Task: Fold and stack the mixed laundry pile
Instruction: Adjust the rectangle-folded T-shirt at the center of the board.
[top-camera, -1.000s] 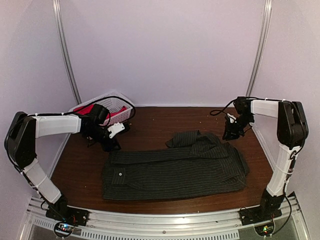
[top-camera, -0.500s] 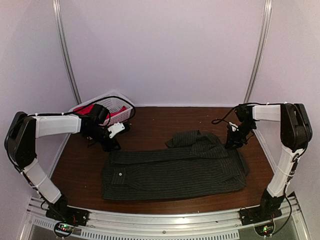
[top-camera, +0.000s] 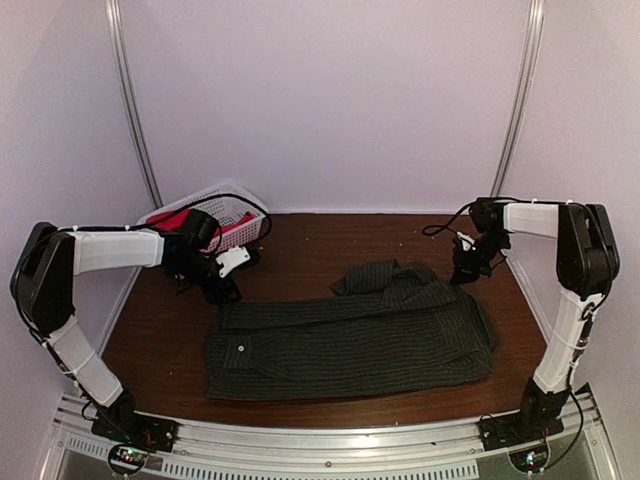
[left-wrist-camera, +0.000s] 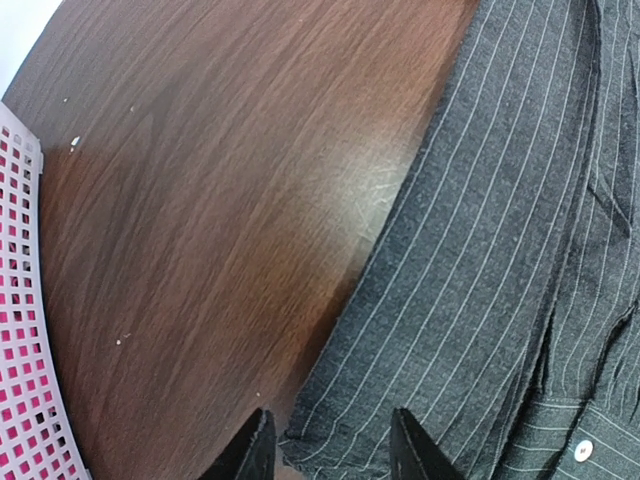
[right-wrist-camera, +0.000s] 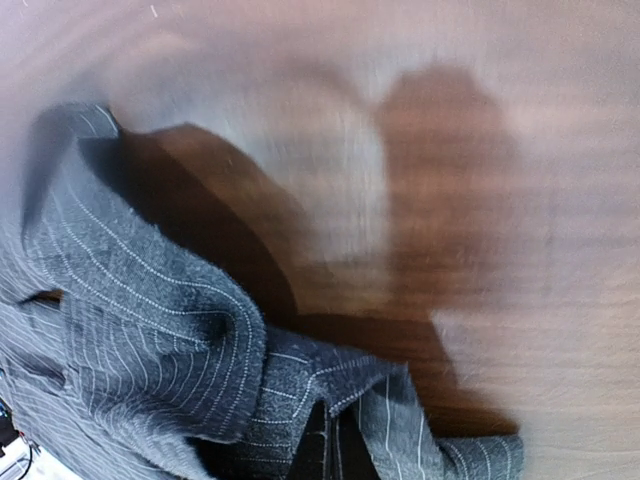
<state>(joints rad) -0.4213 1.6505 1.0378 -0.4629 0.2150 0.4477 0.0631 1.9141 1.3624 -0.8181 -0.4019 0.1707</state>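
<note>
High rear overview, 2 close wrist views, shirt (top-camera: 350, 345) shared

Table (top-camera: 320, 245): dark brown wood-grain top with a slight sheen. A few small white specks (left-wrist-camera: 75, 141) sit near the far left.

Shirt (top-camera: 350, 345): dark charcoal with pinstripes. It lies directly on the table across the near middle, its long side running left to right. Most of it is flat, but the far right part is bunched and folded over itself.

Basket (top-camera: 243, 220): white plastic lattice, at the far left corner of the table, apart from the shirt.
</note>
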